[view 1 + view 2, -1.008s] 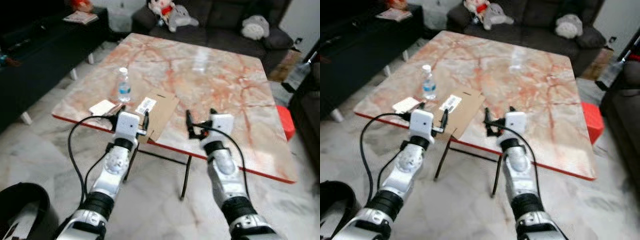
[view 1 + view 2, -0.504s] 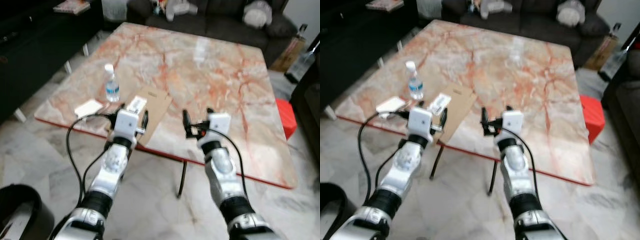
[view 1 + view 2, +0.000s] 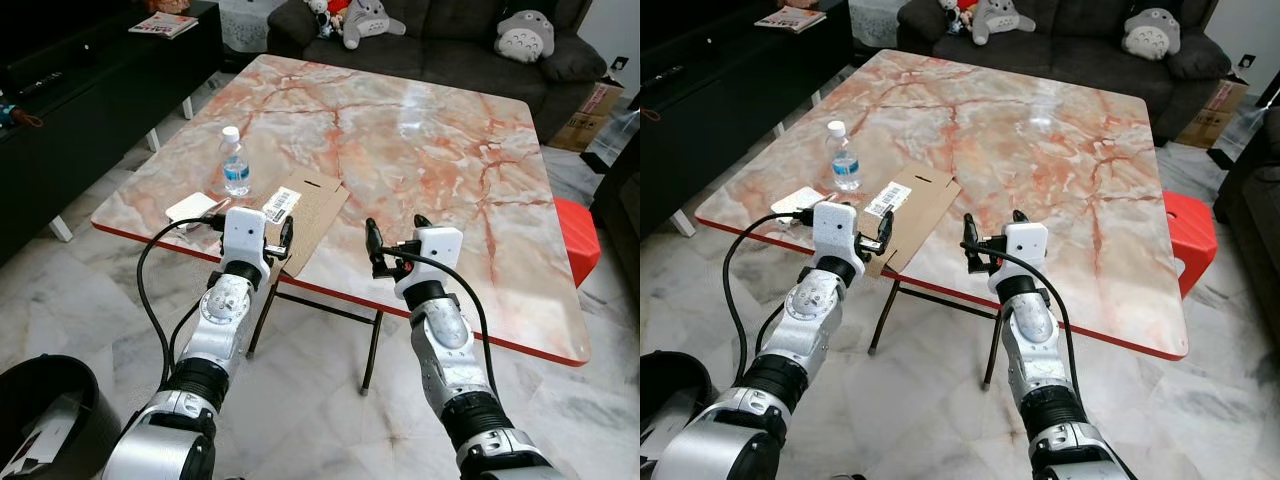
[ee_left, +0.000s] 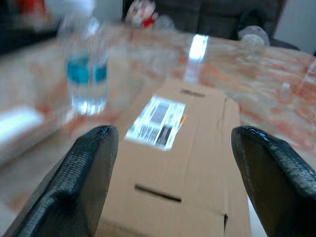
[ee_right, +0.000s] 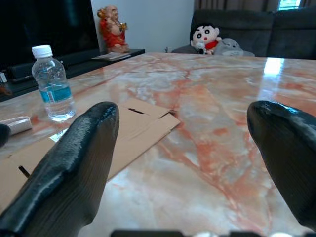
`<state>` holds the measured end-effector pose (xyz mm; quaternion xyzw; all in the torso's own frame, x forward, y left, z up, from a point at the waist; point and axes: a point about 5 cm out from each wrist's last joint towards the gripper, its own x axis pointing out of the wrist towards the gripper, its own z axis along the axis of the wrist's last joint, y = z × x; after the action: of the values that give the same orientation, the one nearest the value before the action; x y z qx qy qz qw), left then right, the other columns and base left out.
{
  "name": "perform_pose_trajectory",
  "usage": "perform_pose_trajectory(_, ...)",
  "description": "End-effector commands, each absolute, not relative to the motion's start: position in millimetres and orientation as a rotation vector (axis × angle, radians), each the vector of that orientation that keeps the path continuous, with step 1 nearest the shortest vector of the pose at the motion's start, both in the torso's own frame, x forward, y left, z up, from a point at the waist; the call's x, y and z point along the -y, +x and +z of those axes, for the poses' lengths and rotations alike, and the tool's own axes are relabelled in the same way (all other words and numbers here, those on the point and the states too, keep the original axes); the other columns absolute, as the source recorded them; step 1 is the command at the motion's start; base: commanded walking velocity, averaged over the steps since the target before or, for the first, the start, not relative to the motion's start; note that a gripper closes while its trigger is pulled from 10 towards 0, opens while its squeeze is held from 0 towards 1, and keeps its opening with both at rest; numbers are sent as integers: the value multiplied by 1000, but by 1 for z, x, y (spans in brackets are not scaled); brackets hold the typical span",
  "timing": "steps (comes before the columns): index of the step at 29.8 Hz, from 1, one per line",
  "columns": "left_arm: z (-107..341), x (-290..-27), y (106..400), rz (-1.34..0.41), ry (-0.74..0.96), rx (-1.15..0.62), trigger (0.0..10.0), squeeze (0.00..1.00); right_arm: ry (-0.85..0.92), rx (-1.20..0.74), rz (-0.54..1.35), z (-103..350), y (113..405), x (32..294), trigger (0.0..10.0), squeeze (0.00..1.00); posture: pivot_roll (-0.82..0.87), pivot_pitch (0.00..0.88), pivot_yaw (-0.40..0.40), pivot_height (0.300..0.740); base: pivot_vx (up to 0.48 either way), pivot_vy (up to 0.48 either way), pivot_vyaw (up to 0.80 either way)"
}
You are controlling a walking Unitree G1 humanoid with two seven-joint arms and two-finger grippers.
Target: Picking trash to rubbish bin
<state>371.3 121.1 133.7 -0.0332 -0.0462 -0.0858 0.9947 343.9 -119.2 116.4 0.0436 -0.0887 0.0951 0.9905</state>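
left hand [image 3: 252, 228] spread over flattened cardboard [image 3: 312, 214] | right hand [image 3: 392, 244] spread | bottle [image 4: 87, 74] blurred, probably water

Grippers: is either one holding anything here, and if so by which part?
Nothing is held. Left gripper hangs open at the flattened cardboard box; right gripper is open over bare marble table.

Head cameras look down from above my arms onto the pink-veined marble table [image 3: 430, 140]. Both wrist cameras sit low at its near edge, facing across it, sharing the flat brown cardboard sheet [image 4: 192, 148].
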Motion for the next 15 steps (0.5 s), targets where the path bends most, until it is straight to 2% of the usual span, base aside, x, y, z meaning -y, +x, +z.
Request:
perform_pose_trajectory(1,132,-118,374,-186,-137,44,10000,0,78,184,183,119,345,123,10000,0,77,110,-107,740,0,0,0)
perform_pose_trajectory(6,125,-114,379,-199,-275,-49,10000,0,75,184,187,119,345,123,10000,0,70,106,-111,740,0,0,0)
perform_pose_trajectory(15,128,-102,384,-285,-399,-117,10000,0,72,186,188,119,344,124,10000,0,59,107,-111,740,0,0,0)
